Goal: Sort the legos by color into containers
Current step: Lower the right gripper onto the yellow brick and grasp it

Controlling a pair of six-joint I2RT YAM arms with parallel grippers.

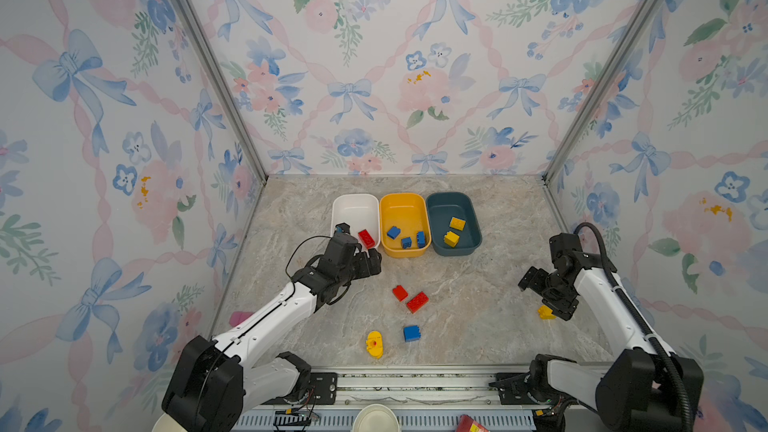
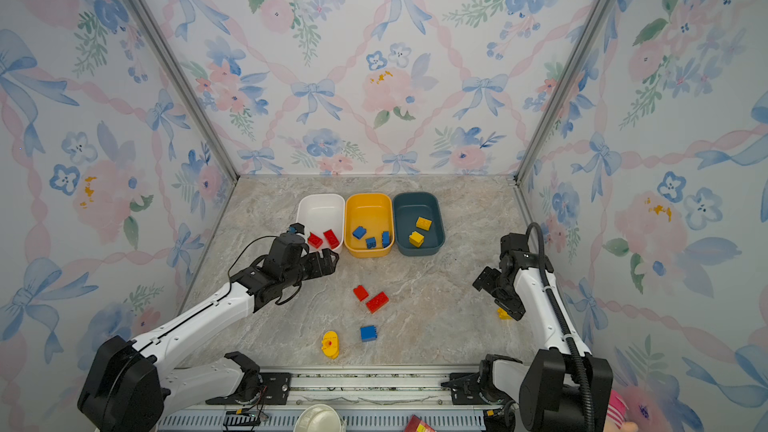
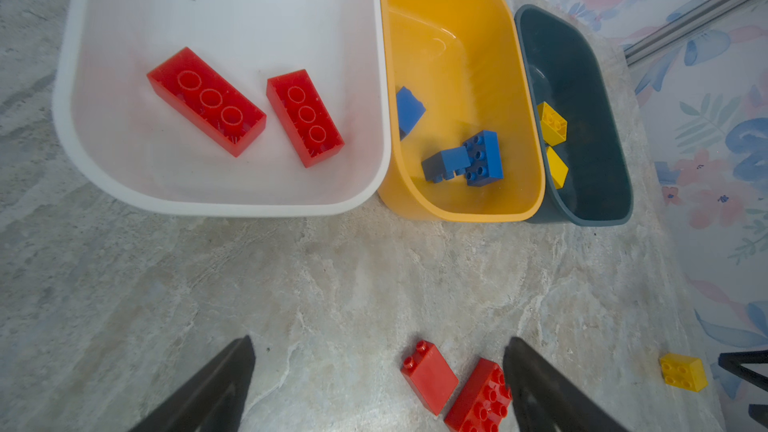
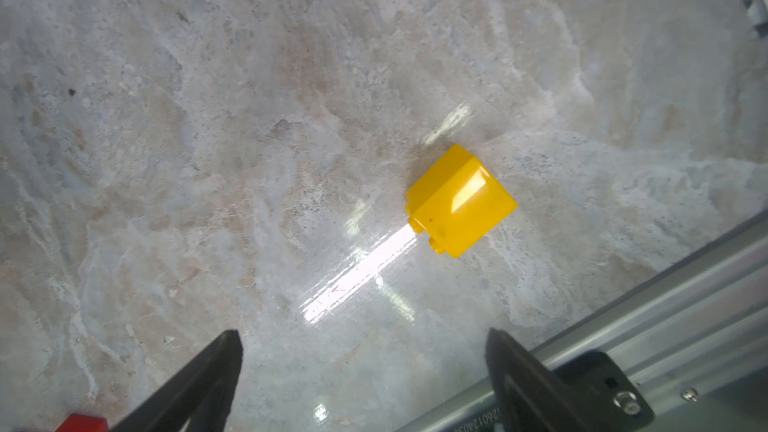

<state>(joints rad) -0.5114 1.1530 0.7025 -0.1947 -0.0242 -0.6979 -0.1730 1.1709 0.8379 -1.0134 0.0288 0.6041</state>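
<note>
From my station I see the left end effector point(image 3: 380, 342) released, its jaws spread wide with nothing between them. In both top views it hangs over the worktop point(image 1: 478, 305), just in front of the near edge of the white container point(image 1: 353, 205). That container holds two red bricks point(image 3: 206, 101), lying undersides up and side by side without touching. The yellow-orange container point(image 1: 403, 203) stands pressed against it in the middle of the row and holds three blue bricks point(image 1: 406, 242). The teal container point(image 1: 453, 201) at the right end holds two yellow bricks point(image 1: 451, 238). Loose near the middle of the worktop, a small red brick point(image 1: 400, 292) lies just beside a longer red brick point(image 1: 417, 302); in the left wrist view one finger hides part of the longer one. Nearer the front edge sit a blue brick point(image 1: 411, 333) and a rounded yellow piece point(image 1: 374, 344) with a red dot, a little apart from each other. The right end effector point(image 4: 362, 333) is released as well, jaws wide and empty, pointing down over the right side of the worktop. Ahead of it a single yellow brick point(image 4: 461, 201) lies tipped on its side, clear of both fingers and near the aluminium rail point(image 4: 623, 326). In both top views the end effector covers part of that brick.
</note>
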